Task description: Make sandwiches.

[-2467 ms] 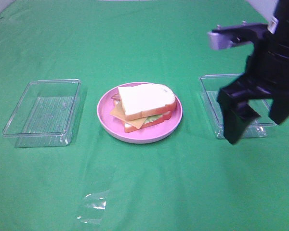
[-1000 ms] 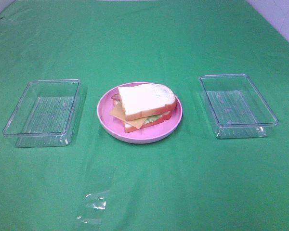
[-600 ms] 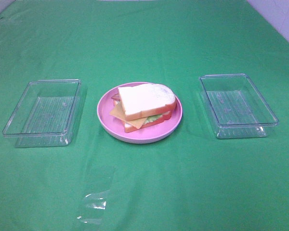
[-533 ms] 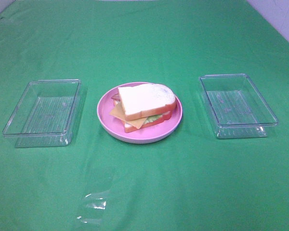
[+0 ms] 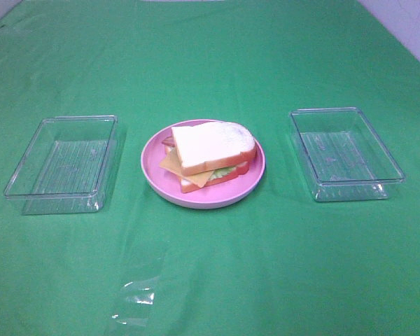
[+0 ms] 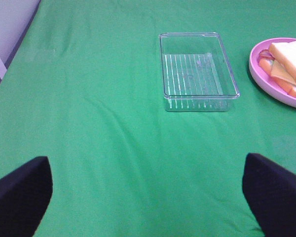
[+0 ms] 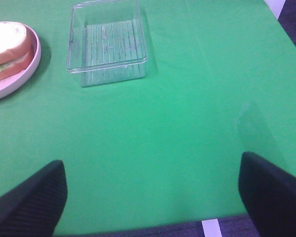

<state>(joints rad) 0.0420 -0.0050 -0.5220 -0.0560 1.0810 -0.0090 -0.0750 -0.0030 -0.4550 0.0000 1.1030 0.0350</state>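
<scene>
One sandwich (image 5: 211,154) lies on the round pink plate (image 5: 255,178) in the middle of the green cloth: white bread with orange-brown crust on top, yellow cheese, green lettuce and a reddish strip sticking out below. It also shows in the left wrist view (image 6: 288,64) and the right wrist view (image 7: 9,49). Neither gripper shows in the exterior view. My left gripper (image 6: 148,197) is open and empty above bare cloth, far from the plate. My right gripper (image 7: 150,197) is open and empty near the table's front edge.
A clear plastic tray (image 5: 63,164) stands left of the plate, and another (image 5: 344,152) right of it; both are empty. A scrap of clear film (image 5: 136,297) lies on the cloth at the front left. The table's edge (image 7: 207,219) runs just under the right gripper.
The right arm, which hung over the right tray 2.5 s ago, has left the exterior view. Nothing on the table has moved in the last second.
</scene>
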